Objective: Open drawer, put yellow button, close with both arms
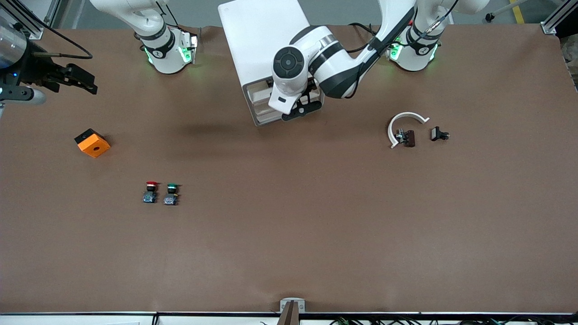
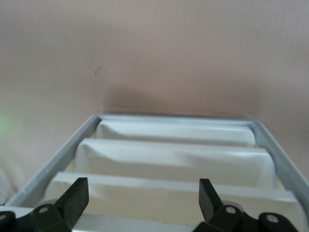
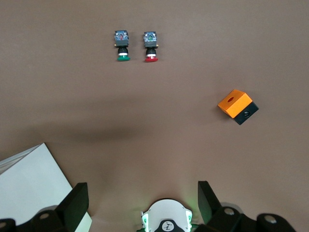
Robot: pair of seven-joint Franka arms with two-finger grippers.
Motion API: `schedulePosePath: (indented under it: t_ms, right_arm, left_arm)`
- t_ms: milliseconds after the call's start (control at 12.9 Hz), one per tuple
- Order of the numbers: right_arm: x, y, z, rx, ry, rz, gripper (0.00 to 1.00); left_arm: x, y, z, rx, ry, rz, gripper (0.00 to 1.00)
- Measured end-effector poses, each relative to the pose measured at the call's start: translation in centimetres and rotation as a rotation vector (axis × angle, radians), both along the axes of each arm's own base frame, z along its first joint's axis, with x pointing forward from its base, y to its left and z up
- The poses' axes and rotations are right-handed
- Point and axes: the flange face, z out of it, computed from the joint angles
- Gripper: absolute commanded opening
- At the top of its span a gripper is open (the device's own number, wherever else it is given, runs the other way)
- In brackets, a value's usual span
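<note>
Two buttons on the counter (image 1: 289, 234): one red button (image 1: 151, 192), one green button (image 1: 171, 194). The left gripper (image 1: 301, 109) hangs spread and empty at the cabinet (image 1: 262, 40) front. The right gripper (image 1: 83, 83), up at its own end, is likewise spread and empty.

This is looking like a robotics lab or test cell rather than a home or shop. Two glossy white robot arms with black joint bands (image 1: 316, 58) are standing bolted at twelve o'clock of a wide table covered in plain brown sheeting (image 1: 289, 234), their round bases glowing with green status lights (image 1: 168, 54). Silver aluminium frame posts (image 1: 553, 20) are rising at the table's corners, black cables (image 1: 67, 45) are trailing across its edge, and yellow floor-marking tape (image 1: 517, 11) is showing on the grey floor at one o'clock.
</note>
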Motion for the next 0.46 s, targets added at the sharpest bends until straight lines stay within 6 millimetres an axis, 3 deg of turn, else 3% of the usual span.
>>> schedulePosePath:
  t_ms: [232, 464]
  right_arm:
    - [-0.4, -2.0, -0.6, 0.012, 0.004, 0.024, 1.0]
    - [-1.5, -3.0, -1.0, 0.018, -0.012, 0.026, 1.0]
  left_arm:
    - [-2.0, -1.0, -0.3, 0.016, 0.01, -0.003, 1.0]
    - [-1.9, -0.9, -0.4, 0.018, 0.011, 0.004, 1.0]
